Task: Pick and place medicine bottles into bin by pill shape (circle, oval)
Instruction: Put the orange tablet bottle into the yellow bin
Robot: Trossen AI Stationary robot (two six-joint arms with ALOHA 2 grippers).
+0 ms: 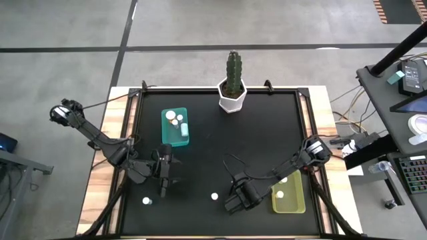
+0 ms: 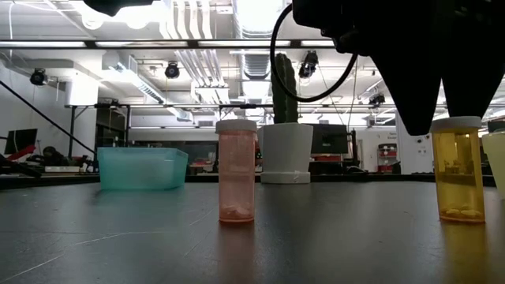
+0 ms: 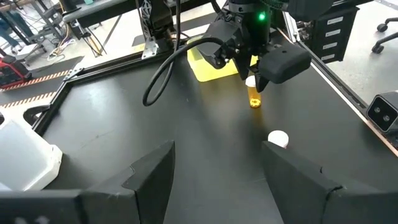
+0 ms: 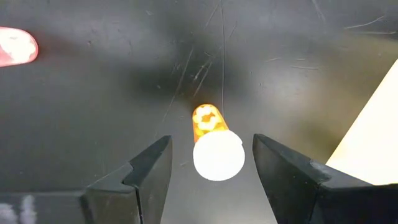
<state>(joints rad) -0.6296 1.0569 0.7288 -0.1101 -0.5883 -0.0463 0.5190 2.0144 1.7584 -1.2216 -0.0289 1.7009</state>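
Observation:
An orange medicine bottle with a white cap (image 4: 217,154) stands upright on the black table; it also shows in the low view (image 2: 460,170) and the left wrist view (image 3: 254,99). My right gripper (image 4: 211,155) is open above it, pointing down, one finger on each side of the cap, apart from it. A pinkish bottle (image 2: 237,170) stands to its left (image 1: 215,197). Another white-capped bottle (image 1: 146,200) stands near the front left. My left gripper (image 1: 162,180) is open and empty, low over the table's left half.
A teal bin (image 1: 187,137) at the left centre holds a few white-capped bottles. A yellow bin (image 1: 297,203) at the front right holds two. A cactus in a white hexagonal pot (image 1: 232,93) stands at the far edge. Apart from the pinkish bottle, bare black table lies between the arms.

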